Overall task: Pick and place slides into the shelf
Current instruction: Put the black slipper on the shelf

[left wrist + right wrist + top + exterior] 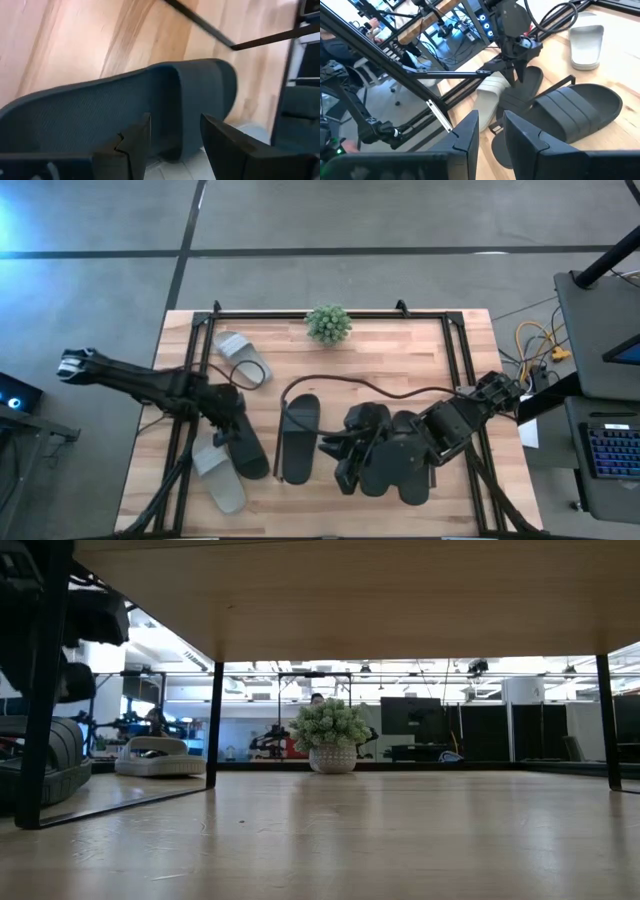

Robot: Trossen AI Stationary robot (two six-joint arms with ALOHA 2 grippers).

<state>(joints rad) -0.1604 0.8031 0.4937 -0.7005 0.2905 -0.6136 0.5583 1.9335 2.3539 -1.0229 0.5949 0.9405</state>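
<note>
While the left arm is reaching in from the table's edge, the wide light wood table (400, 355) with black rails is carrying every sandal in sight. A light wood shelf board (400, 600) on thin dark posts is showing only overhead in the low view; how it is sitting against the grippers is hard to make out, and no sandal is showing on it.

The left gripper (228, 428) is pointing down and hovering open above a black rubber slide with one wide strap (252, 454). In its wrist view one finger (132, 150) is standing on each side of the sandal's raised part, and the rest of the sole is stretching away ahead of it. A light grey rubber slide (220, 478) is lying just beside that gripper, partly under the black sandal. A second light grey slide (243, 358) is lying well apart from it, beyond the wrist.

The right gripper (345, 460) is hovering with its fingers slightly spread and nothing between them. A clump of black slides (395, 465) is lying under and behind it; how many are in the clump is not clear. A single black slide (300, 438) is lying between the two grippers.

A small green potted plant (328, 323) is standing well away from both.
</note>
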